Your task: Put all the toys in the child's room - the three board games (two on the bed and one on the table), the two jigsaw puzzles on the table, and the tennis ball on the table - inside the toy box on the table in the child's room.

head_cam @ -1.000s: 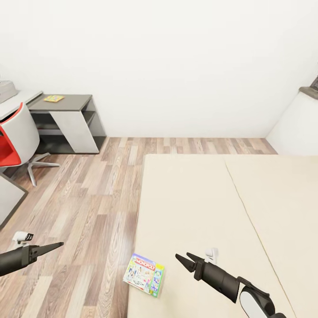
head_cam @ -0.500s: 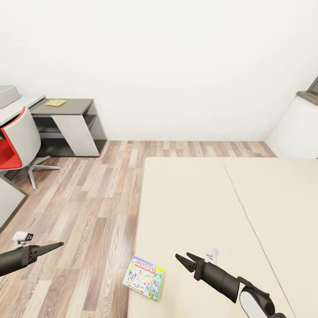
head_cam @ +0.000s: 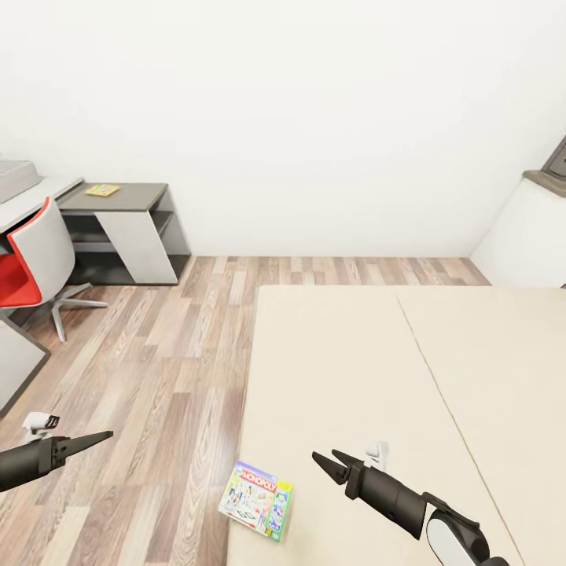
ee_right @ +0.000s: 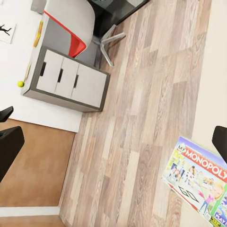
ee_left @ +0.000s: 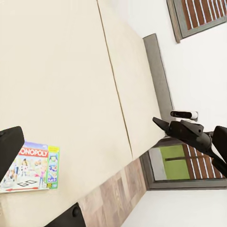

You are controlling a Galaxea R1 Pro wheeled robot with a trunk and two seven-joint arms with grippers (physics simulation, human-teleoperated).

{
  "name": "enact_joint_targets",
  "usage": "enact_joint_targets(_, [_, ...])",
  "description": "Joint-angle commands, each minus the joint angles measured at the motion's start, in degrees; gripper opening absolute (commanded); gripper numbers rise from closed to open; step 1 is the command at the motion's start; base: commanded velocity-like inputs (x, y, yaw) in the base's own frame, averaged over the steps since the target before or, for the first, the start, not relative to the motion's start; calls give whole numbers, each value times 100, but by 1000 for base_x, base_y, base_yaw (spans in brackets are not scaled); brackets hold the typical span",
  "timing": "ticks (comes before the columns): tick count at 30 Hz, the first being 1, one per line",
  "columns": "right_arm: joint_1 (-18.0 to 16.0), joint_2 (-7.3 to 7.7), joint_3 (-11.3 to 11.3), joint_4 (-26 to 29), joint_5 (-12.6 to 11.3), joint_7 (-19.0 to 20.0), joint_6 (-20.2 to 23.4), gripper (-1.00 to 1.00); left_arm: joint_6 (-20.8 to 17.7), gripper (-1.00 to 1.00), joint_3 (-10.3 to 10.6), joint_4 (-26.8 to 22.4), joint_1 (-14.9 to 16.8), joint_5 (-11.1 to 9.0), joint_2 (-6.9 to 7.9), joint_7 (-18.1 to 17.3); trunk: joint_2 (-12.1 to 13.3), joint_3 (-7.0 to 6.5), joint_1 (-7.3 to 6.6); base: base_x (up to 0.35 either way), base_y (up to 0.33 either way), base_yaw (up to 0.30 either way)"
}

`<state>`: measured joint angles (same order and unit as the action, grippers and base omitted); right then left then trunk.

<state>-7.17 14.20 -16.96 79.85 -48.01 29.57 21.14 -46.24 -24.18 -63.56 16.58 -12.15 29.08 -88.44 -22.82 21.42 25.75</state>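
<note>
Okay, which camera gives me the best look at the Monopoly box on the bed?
The right wrist view: the Monopoly box is largest there, though partly cut off. The left wrist view shows it smaller; the head view shows it whole at the bed's edge.

You can read "MONOPOLY" in white letters on a red band across the top of the board game box [head_cam: 256, 510] lying at the edge of the bed [head_cam: 377, 377]. In the right wrist view the same box [ee_right: 198, 180] shows a small "MY" just above that red band. In the left wrist view the band on the box [ee_left: 29, 166] reads "ONOPOLY", its first letter hidden behind a dark finger. Some of the smaller print on the lid is too fine for you to make out.
</note>
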Motion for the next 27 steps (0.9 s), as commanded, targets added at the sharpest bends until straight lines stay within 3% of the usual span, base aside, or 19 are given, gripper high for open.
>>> enact_joint_targets(1, [-4,4,-3,4,-60,-6,40,100,-61,100,0,1,3,2,1,-15,-10,-1,3,0,0,0])
enact_joint_targets(27, [-4,4,-1,1,-60,-9,40,100,-61,100,1,19,3,2,1,54,-10,-245,3,0,0,0])
